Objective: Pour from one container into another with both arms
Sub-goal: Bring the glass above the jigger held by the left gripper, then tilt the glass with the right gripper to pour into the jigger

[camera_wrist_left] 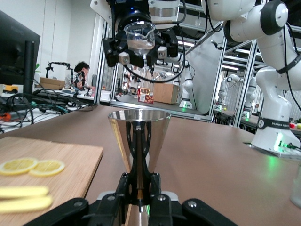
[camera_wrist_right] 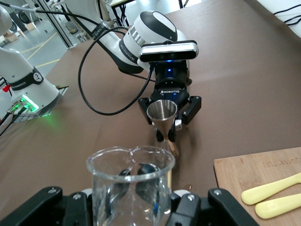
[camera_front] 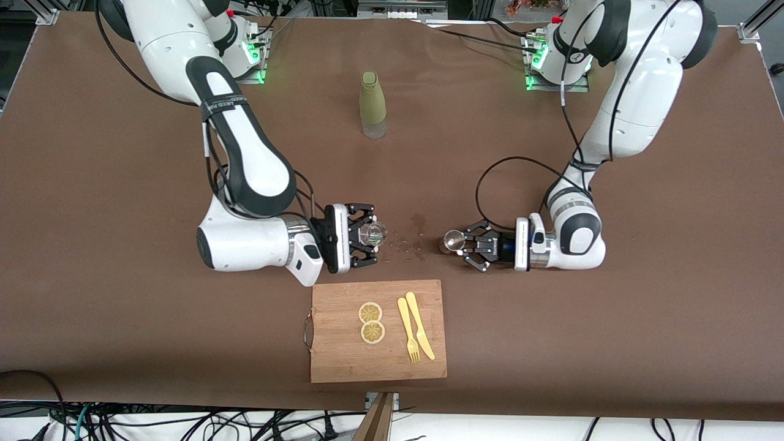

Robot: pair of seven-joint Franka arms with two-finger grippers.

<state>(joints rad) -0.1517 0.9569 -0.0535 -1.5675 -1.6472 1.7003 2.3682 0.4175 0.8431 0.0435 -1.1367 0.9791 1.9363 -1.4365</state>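
Nearest the front camera lies a wooden cutting board carrying two lemon slices and a yellow fork beside a yellow knife. It rests on a brown table cover; the left wrist view shows a workshop with monitors, frames and a further robot arm.

Just above the board's edge the right gripper is closed on a small glass beaker, held clear of the table. Facing it, the left gripper has its fingers closed on the narrow waist of a steel jigger, which is held upright with its foot clear of the table. Between beaker and jigger, small droplets and a dark wet patch mark the cover.

Farther from the camera, near mid-table, an olive-sleeved bottle stands alone.
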